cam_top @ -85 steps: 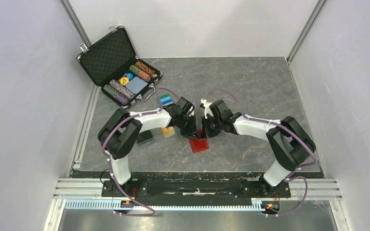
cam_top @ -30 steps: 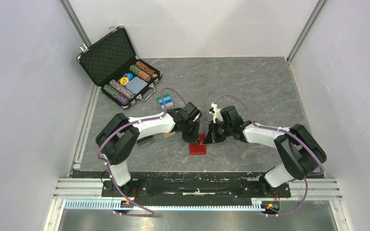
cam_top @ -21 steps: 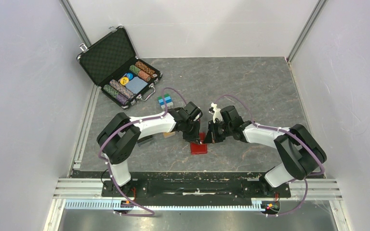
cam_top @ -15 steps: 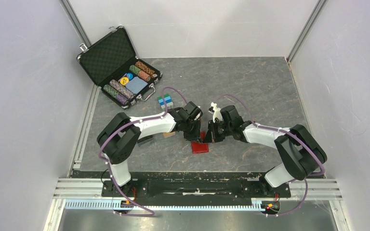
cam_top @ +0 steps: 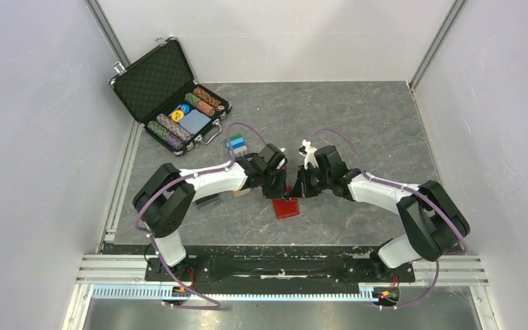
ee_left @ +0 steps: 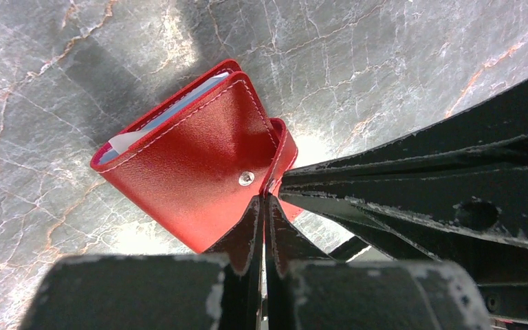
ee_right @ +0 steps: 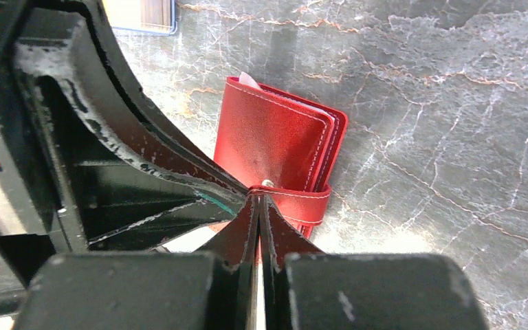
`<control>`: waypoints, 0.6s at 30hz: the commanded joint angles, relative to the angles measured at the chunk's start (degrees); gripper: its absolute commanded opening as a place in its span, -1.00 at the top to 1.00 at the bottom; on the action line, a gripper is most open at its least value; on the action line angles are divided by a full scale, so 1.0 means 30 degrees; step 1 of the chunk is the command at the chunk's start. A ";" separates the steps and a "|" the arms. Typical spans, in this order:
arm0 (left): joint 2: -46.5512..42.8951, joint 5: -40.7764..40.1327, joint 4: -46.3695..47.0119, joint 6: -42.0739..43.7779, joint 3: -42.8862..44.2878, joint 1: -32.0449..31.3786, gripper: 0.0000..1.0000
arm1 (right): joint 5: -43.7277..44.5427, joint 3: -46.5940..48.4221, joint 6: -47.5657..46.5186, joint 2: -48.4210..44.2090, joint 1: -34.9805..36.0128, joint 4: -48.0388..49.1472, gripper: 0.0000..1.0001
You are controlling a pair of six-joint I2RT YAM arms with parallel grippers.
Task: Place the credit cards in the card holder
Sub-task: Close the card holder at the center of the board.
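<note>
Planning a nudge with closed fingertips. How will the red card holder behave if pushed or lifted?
The card holder lies flat on the smooth table, so it probably slides rather than tips. Its cover gapes around the cards inside, so it is likely soft and springy. The glossy cover might slip in a pinch.

The card holder (ee_left: pixel 192 161) is smooth, glossy red leather, perhaps imitation; its four-o'clock snap (ee_left: pixel 246 178) shiny metal; the table (ee_left: pixel 385 55) veined stone.
</note>
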 commanded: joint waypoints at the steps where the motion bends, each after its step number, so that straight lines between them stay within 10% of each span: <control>1: -0.0339 -0.0074 0.0513 0.0504 0.0330 -0.0029 0.96 | 0.0818 0.0878 -0.0297 0.0011 0.0039 -0.0567 1.00; 18: 0.1402 -0.0276 -0.1059 0.0390 0.0642 0.0117 0.95 | 0.0485 0.0417 -0.0448 0.0933 0.0119 -0.0513 1.00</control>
